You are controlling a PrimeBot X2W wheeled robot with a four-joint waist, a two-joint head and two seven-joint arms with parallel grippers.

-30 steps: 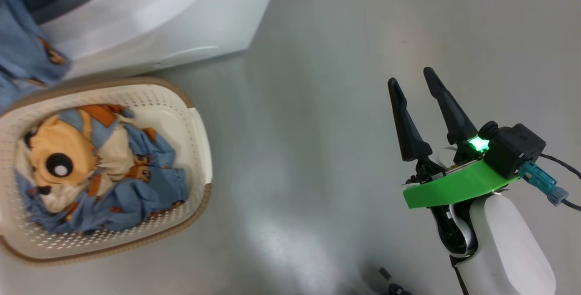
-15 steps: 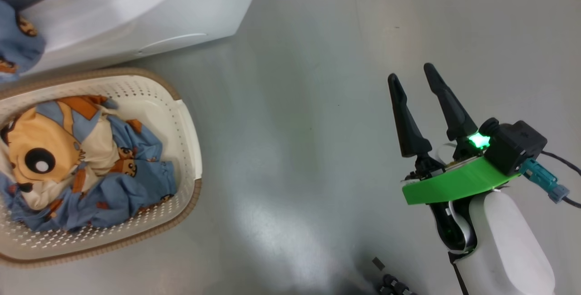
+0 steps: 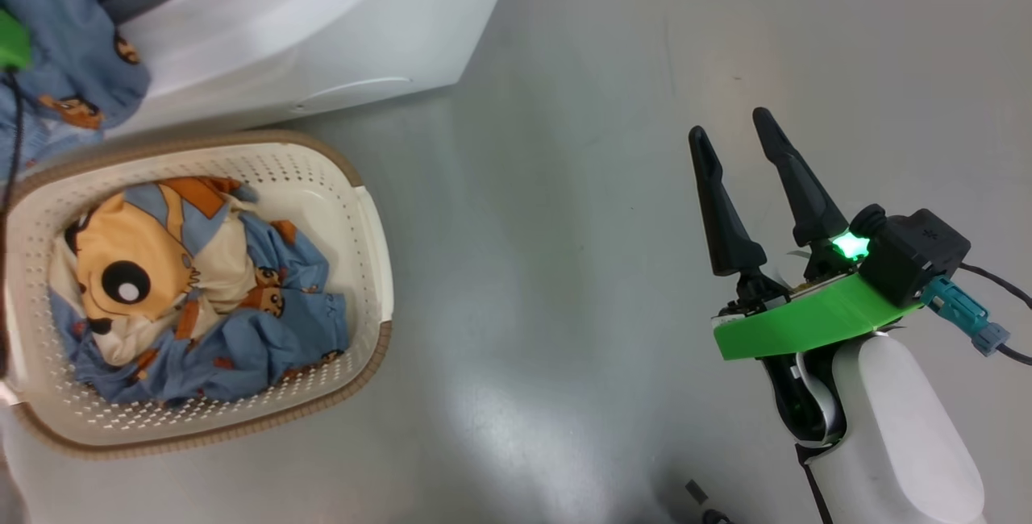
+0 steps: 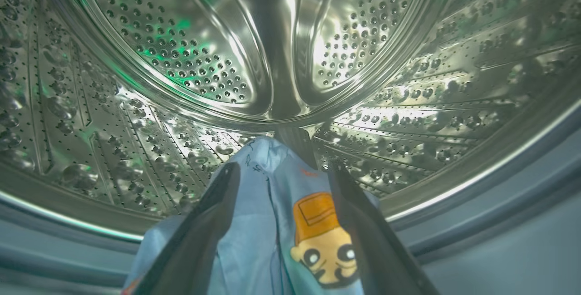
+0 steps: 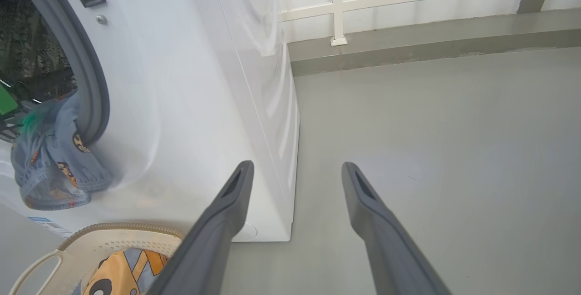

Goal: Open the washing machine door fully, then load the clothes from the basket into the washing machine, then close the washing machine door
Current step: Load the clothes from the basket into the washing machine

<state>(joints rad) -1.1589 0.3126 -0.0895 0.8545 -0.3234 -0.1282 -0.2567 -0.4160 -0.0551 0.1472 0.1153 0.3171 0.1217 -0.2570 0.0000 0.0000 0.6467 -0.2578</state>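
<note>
— Where's your right arm?

— At four o'clock in my head view. The right gripper (image 3: 727,125), with its two long dark fingers, stands spread and empty over the bare grey floor (image 3: 564,266). I reckon that leaves the left arm's path clear.

— And the load?

— At nine o'clock the brown-rimmed, cream perforated plastic basket (image 3: 367,210) holds a heap of light blue fox-print clothes (image 3: 201,298), tan animal face uppermost. It sits just beside the big white front-loading washing machine (image 3: 322,24) at eleven, so each carry is short.

— The left?

— My left gripper (image 4: 285,168) is in the mouth, fingers apart. One light blue cartoon-print garment (image 4: 272,222) lies loose between them, below the perforated steel drum (image 4: 181,36) at twelve. On the right wrist view its tail hangs over the grey rubber gasket (image 5: 91,72). I'd judge it needs pushing deeper.
</note>
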